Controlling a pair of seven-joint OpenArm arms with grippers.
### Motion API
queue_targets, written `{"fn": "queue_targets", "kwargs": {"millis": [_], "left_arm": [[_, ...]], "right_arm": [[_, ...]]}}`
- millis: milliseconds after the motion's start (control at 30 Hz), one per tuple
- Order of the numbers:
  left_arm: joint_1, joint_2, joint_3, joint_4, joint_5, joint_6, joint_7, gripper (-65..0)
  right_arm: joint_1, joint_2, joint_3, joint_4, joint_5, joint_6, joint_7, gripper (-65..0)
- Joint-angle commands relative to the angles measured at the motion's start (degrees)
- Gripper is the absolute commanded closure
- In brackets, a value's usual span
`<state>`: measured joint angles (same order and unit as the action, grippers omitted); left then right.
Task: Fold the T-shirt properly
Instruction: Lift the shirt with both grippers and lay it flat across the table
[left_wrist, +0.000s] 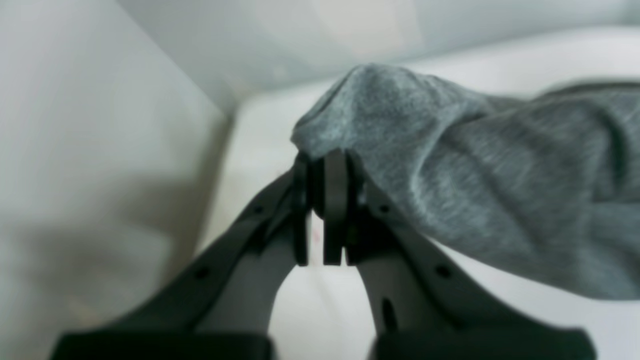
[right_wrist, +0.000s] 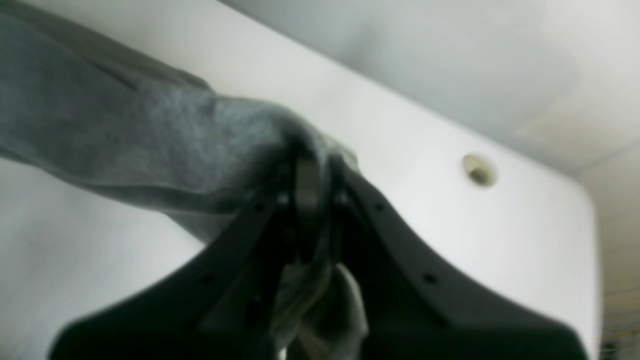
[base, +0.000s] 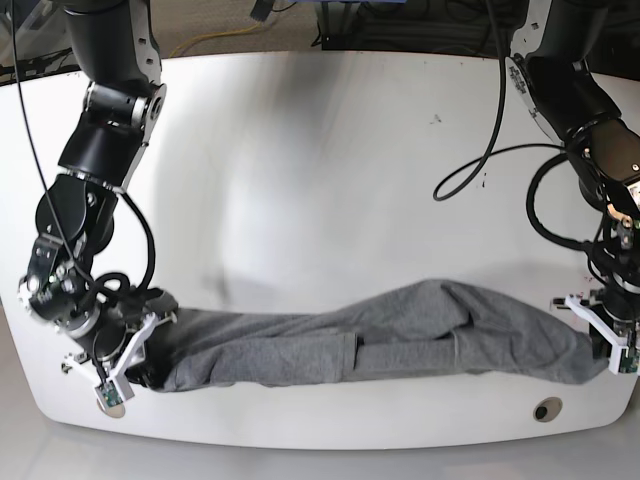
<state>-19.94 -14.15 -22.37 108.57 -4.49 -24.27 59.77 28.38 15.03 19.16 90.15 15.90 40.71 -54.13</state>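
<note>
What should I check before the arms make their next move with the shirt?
1. Left gripper shut on the T-shirt: ok, cloth is pinched at the fingertips.
2. Right gripper shut on the T-shirt: ok, cloth bunches around the closed fingers.
3. Shirt spread flat for folding: not ok, it is stretched between the two arms in a long rumpled band.
4. Shirt fully on the table: not ok, both grippers hold it up in the air.
5. Which parts of the shirt are gripped: cannot tell, neck and sleeves are lost in the folds.
6. Black cable clear of the cloth: ok, it lies behind the shirt.
</note>
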Motion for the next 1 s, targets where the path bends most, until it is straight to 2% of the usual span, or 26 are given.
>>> {"fn": "queue_targets", "kwargs": {"millis": [0, 100, 367, 467, 733, 967], "left_arm": [[2.2, -0.9, -0.3, 0.7, 0.3, 0.5, -4.1, -0.3], [8.4, -0.9, -0.2, 0.7, 0.3, 0.5, -7.4, -0.3], [20.0, -0.9, -1.0, 0.7, 0.3, 0.5, -7.9, -0.3], [22.6, -0.9, -1.8, 0.7, 0.3, 0.1, -7.9, -0.3], [28.0, -0.9, -5.4, 0.7, 0.5, -3.6, -7.9, -0.3], [30.8, -0.9, -7.7, 0.7, 0.4, -4.3, -7.9, -0.3]], "right_arm": [[-1.7, 0.2, 1.6, 1.9, -0.4, -0.7, 1.3, 0.0], [-7.5, -0.7, 3.0, 2.1, -0.4, -0.7, 1.4, 0.0], [-18.9, -3.3, 8.8, 2.2, -0.4, -0.7, 1.3, 0.0], [-21.3, -3.4, 10.2, 2.2, -0.4, -0.7, 1.0, 0.0], [-28.7, -4.6, 10.3, 6.4, -0.4, -0.7, 0.5, 0.0], [-32.4, -5.9, 10.2, 7.5, -0.4, -0.7, 0.5, 0.0]]}}
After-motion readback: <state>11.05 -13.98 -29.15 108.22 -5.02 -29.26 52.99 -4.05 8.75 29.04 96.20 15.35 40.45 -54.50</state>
